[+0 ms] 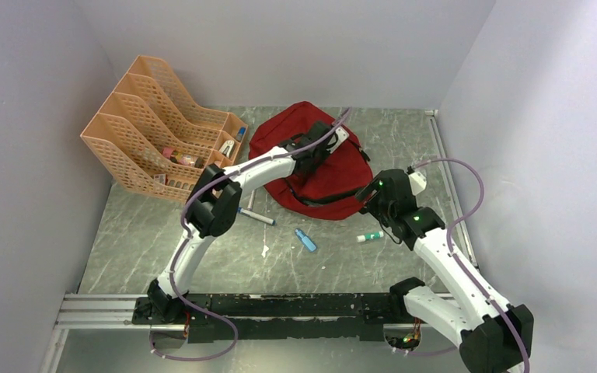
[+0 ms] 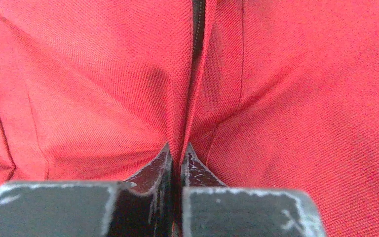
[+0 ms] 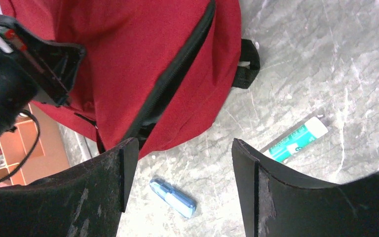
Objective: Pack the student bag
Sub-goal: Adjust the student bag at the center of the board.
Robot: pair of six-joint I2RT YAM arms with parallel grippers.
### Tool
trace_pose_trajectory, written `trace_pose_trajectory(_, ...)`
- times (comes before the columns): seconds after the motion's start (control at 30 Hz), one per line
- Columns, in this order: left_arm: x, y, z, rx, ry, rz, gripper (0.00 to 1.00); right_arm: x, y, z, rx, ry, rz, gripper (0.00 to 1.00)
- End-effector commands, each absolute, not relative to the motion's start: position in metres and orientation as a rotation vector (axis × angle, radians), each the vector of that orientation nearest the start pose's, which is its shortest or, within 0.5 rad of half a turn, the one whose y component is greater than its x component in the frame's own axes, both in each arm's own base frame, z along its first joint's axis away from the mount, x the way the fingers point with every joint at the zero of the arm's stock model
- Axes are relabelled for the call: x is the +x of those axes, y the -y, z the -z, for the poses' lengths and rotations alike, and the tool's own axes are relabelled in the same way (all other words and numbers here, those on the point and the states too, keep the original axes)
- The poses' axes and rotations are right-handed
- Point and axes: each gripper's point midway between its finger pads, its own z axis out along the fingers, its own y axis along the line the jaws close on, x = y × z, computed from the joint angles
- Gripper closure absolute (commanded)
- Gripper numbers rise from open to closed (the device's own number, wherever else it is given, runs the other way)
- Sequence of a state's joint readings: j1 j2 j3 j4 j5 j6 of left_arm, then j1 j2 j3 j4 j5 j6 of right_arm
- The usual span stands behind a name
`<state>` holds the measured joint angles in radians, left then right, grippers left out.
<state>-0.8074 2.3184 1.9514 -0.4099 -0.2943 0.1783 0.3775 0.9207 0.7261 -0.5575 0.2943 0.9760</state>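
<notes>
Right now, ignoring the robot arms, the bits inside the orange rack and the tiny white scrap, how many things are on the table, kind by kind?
Student bag: 1
Orange file rack: 1
Pen: 1
Small blue tube: 1
Green-and-white stick: 1
Total: 5

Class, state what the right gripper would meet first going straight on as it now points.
The right gripper would likely hit bare table beside the student bag; depth is unclear.
</notes>
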Motion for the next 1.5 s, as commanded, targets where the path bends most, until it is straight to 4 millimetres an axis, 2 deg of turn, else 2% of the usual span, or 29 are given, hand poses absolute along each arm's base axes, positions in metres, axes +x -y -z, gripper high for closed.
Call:
trace_pose_trajectory(0.0, 0.486, 0.358, -0.125, 0.818, -2.076, 0.043, 0.95, 0.265, -0.089, -0.134, 0.881, -2.172, -0.399, 0.28)
trace_pose_trajectory(0.13, 0.493, 0.349, -0.124, 0.801, -2.097, 0.156, 0.95, 0.27, -0.092, -0.126, 0.905, -2.18, -0.431, 0.28)
trace_pose_trajectory(0.3, 0.488, 0.351, -0.117, 0.829, -2.109, 0.202, 0.95, 0.282, -0.099, -0.114, 0.941, -2.202, -0.51, 0.28)
trace_pose_trajectory(0.57, 0.484, 0.35, -0.112, 0.843, -2.121, 0.211, 0.95, 0.314, -0.111, -0.11, 0.917, -2.215, -0.594, 0.28)
trace_pose_trajectory(0.93, 0.477, 0.353, -0.11, 0.857, -2.127, 0.248, 0.95, 0.343, -0.113, -0.085, 0.956, -2.255, -0.595, 0.29)
trace_pose_trajectory(1.03, 0.477, 0.354, -0.109, 0.862, -2.128, 0.253, 0.95, 0.345, -0.117, -0.08, 0.95, -2.281, -0.621, 0.39)
trace_pose_trajectory(1.17, 0.473, 0.359, -0.109, 0.887, -2.125, 0.281, 0.94, 0.342, -0.12, -0.084, 0.93, -2.288, -0.644, 0.6)
trace_pose_trajectory(1.3, 0.459, 0.376, -0.112, 0.947, -2.098, 0.299, 0.82, 0.34, -0.116, -0.098, 0.905, -2.261, -0.64, 0.83)
trace_pose_trajectory(1.43, 0.443, 0.388, -0.116, 0.966, -2.077, 0.331, 0.66, 0.338, -0.109, -0.118, 0.871, -2.22, -0.61, 0.99)
trace_pose_trajectory(1.47, 0.441, 0.39, -0.118, 0.96, -2.075, 0.347, 0.62, 0.338, -0.108, -0.123, 0.862, -2.21, -0.602, 1.0)
